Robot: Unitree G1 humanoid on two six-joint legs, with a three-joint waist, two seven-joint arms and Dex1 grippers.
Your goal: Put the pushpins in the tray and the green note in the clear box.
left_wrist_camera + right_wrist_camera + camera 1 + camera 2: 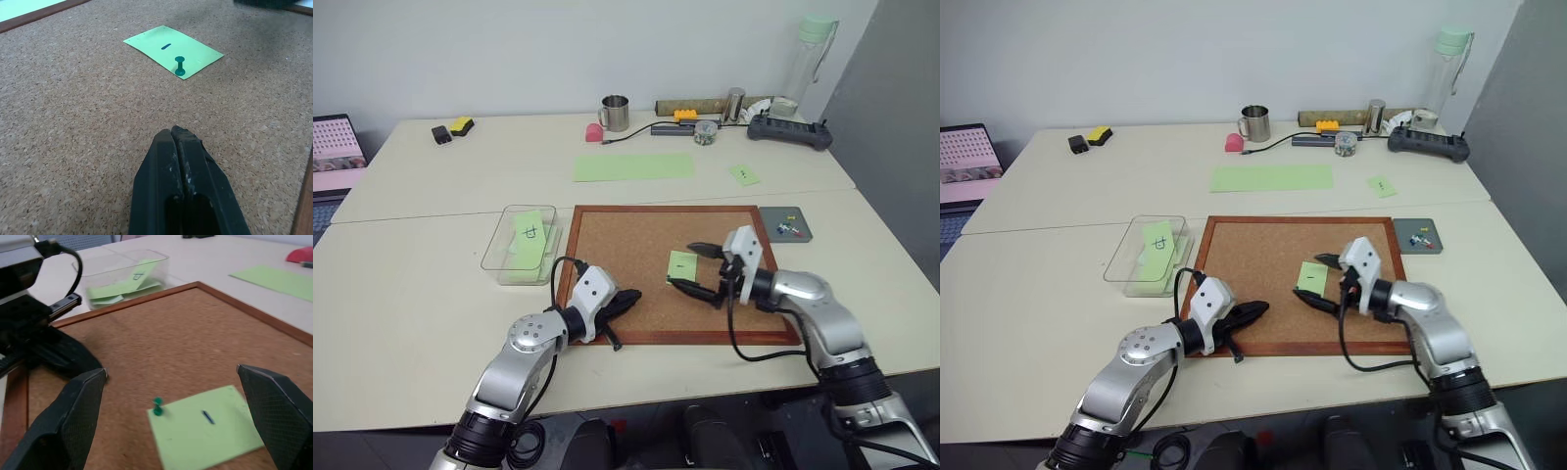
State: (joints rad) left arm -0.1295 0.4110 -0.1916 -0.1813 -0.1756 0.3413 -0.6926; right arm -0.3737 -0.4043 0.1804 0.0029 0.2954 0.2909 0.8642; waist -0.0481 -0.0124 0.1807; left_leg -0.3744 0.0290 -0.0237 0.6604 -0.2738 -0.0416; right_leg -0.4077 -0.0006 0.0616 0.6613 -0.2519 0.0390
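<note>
Right gripper (703, 267) spread wide beside the green note (682, 264); left gripper (628, 300) level, fingers together.

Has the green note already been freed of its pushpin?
No: a dark green pushpin stands on the green note, near one edge, on the corkboard.

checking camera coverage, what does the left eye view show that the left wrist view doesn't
Left eye view alone: the clear box holding green notes, the tray with pushpins, the open right gripper beside the note, and the long green strip. Left wrist view alone: a close look at the dark green pushpin standing in the note's corner, and the shut left gripper from behind. Both share the green note lying on the cork board.
</note>
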